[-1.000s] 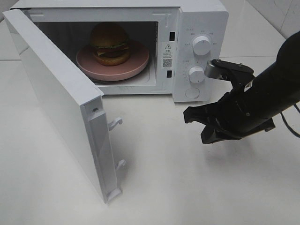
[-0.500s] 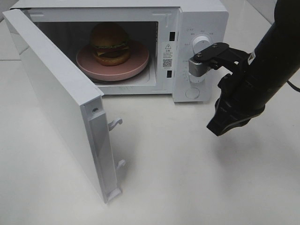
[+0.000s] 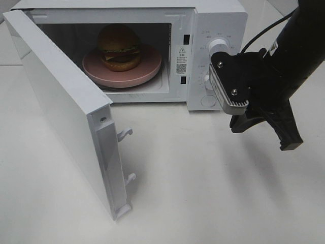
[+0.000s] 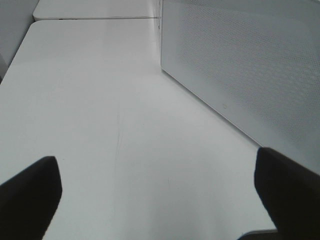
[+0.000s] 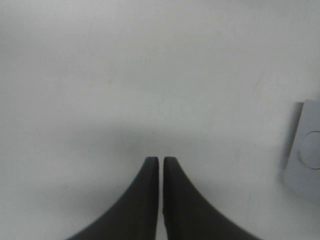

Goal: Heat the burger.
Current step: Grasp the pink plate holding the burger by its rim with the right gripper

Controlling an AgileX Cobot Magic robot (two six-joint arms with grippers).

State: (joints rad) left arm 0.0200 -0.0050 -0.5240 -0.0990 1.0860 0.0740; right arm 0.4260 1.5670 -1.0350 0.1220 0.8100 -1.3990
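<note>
White microwave (image 3: 223, 20) stands at the back of the table (image 3: 203, 193), and we see its door (image 3: 56, 101) swung wide open toward the left. Inside, the burger (image 3: 119, 47) sits upright on a pink plate (image 3: 150, 66), roughly in the middle of the cavity, bun on top with lettuce and cheese showing at its edge.

We find the right gripper (image 5: 160, 159) in front of the control panel, on the right side of the high view, raised above the table. Its 2 fingers are pressed almost together, with only a thin slit between them, and they grasp nothing. The arm's wrist covers part of the lower knob, while the upper knob (image 3: 219, 46) is also partly hidden. From the right wrist view we also catch a corner of the panel (image 5: 305, 150) with a round button.

We see the left gripper (image 4: 155, 157) only in its own wrist view: its fingers are spread wide and empty, above bare table, near a white panel (image 4: 240, 65) with a fine dot pattern.
</note>
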